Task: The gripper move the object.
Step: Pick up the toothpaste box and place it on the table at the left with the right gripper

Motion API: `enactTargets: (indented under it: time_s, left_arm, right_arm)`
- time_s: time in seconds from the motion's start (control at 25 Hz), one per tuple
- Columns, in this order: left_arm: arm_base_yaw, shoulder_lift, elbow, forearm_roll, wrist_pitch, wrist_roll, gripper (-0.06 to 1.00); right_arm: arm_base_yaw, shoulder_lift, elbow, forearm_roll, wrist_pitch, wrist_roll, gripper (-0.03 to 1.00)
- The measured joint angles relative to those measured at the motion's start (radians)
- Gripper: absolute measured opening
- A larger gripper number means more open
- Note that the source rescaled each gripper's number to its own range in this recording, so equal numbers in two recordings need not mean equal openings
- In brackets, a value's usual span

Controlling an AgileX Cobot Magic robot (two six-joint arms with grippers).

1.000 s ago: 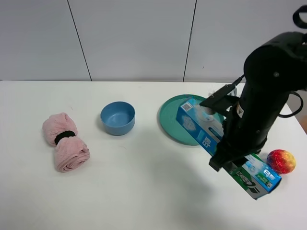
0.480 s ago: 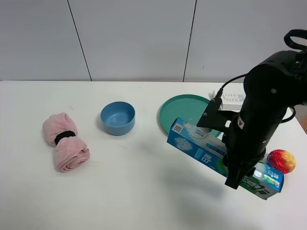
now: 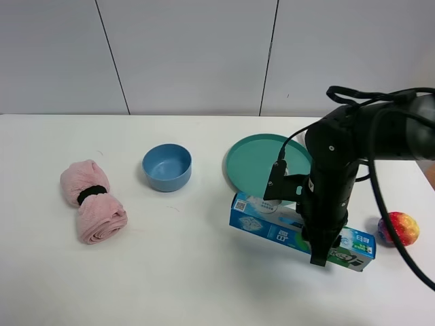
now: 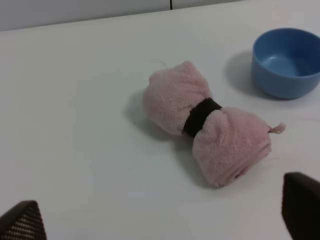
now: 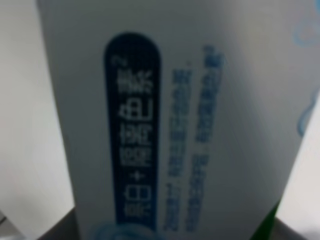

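Note:
The toothpaste box (image 3: 272, 229), blue and white with a green end and a QR code, lies nearly level just in front of the teal plate (image 3: 255, 159). My right gripper (image 3: 318, 238) is shut across its right half and holds it low over the table; I cannot tell if it touches. In the right wrist view the box (image 5: 175, 125) fills the frame, blurred, with dark blue print. My left gripper (image 4: 160, 222) is open and empty, with its two dark fingertips (image 4: 22, 220) at the frame's corners near the pink towel roll (image 4: 207, 122).
A blue bowl (image 3: 166, 166) stands left of the plate, and it also shows in the left wrist view (image 4: 287, 62). The pink towel roll (image 3: 92, 202) lies at the far left. A red and yellow ball (image 3: 399, 228) sits right of the box.
My right gripper has carried the box left and down, off the plate's rim. The box has turned from steeply tilted to nearly level. The left arm has not visibly moved.

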Motion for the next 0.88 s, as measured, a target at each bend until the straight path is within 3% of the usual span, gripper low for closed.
enactTargets:
  time_s: [0.48,0.88]
  left_arm:
    - [0.000,0.000,0.000,0.000,0.000,0.000,1.00]
    - [0.000,0.000,0.000,0.000,0.000,0.000,1.00]
  right_arm:
    - [-0.095,0.057,0.000,-0.181,-0.085,-0.064,0.00]
    - [-0.117,0.094,0.000,-0.201,-0.188,-0.083,0.00]
